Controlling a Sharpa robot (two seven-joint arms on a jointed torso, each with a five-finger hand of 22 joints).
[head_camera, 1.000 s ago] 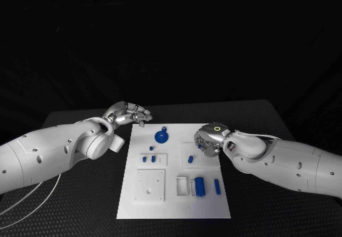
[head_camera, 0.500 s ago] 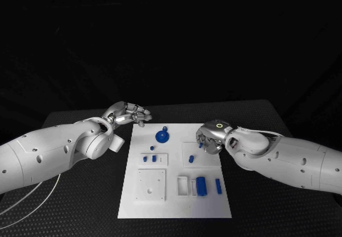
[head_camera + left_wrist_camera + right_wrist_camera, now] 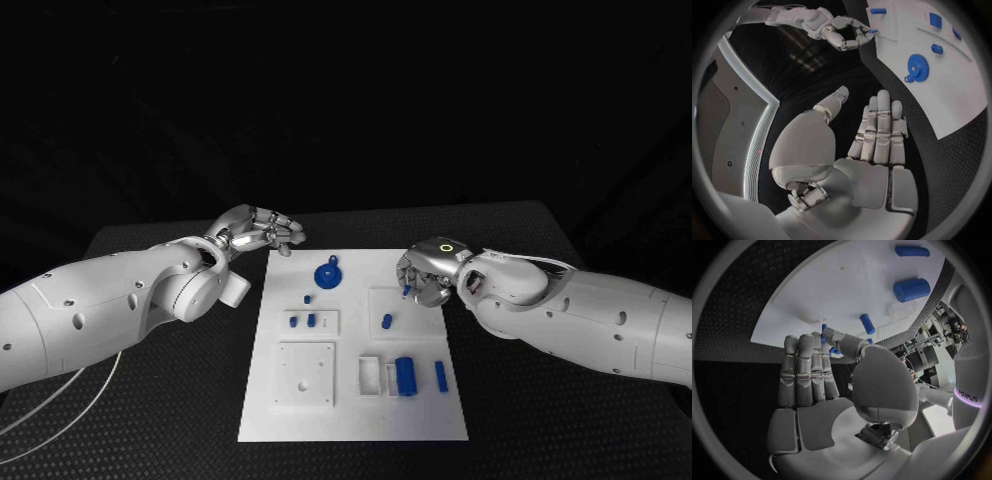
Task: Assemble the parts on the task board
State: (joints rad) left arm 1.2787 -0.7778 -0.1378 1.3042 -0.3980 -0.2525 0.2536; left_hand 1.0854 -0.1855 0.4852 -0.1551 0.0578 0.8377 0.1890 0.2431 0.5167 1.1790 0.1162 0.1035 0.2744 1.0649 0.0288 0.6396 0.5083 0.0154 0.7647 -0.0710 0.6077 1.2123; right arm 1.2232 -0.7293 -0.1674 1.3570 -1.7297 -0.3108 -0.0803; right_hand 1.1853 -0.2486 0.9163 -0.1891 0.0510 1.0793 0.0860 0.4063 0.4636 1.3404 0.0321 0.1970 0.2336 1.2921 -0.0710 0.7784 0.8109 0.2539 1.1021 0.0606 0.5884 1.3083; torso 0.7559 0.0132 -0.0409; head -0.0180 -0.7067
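The right hand (image 3: 430, 270) is shifting toward 12 o'clock on the task board (image 3: 353, 420), pinching a small blue part (image 3: 408, 291). The left hand (image 3: 260, 232) is staying part open, holding nothing. Placement looks near.

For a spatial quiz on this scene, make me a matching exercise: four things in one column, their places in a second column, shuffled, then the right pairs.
Things
1. blue gear
2. left hand
3. right hand
4. thick blue cylinder

Places
A. off the task board, above the table beyond its far left corner
B. near edge of the board, right of middle
C. far end of the board, near its middle
D. over the board's right side, fingers pointing down at it

Pairs: 1-C, 2-A, 3-D, 4-B
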